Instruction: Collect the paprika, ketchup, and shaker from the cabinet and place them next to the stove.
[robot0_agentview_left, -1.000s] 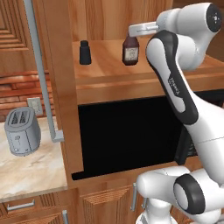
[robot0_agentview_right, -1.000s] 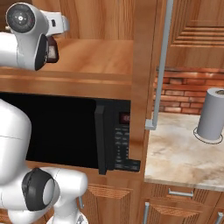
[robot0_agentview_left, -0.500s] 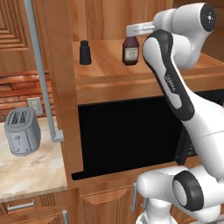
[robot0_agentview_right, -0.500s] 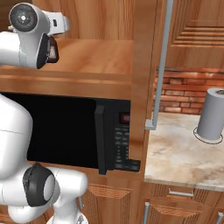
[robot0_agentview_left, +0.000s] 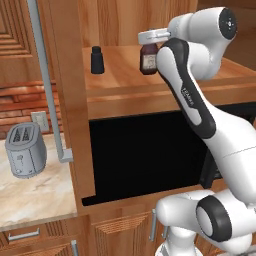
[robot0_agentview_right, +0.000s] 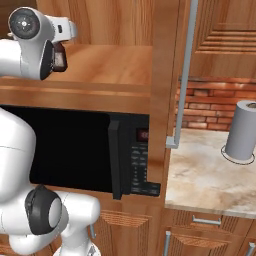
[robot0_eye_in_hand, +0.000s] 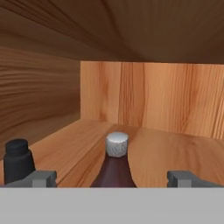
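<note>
The ketchup (robot0_eye_in_hand: 114, 168), a dark red bottle with a small grey cap, stands on the cabinet shelf (robot0_agentview_left: 125, 75) straight ahead of my open gripper (robot0_eye_in_hand: 111, 179). One fingertip (robot0_eye_in_hand: 41, 178) shows on each side of its neck, well clear of it. In the left base view the ketchup (robot0_agentview_left: 148, 60) is only slightly covered by my arm, with my hand just above it. The black shaker (robot0_agentview_left: 97, 60) stands further left on the same shelf, and in the hand view the shaker (robot0_eye_in_hand: 17, 158) sits at the lower left. The paprika and the stove are out of view.
A black microwave (robot0_agentview_right: 135, 160) fills the recess under the shelf. A grey toaster (robot0_agentview_left: 25, 150) stands on the marble counter to the left, and a paper towel roll (robot0_agentview_right: 244, 131) on the counter to the right. The cabinet's wooden side panel (robot0_agentview_left: 72, 100) borders the shelf.
My hand has shifted a little left along the shelf, over the ketchup. The bottle and shaker have not moved, and the gripper has stayed open.
</note>
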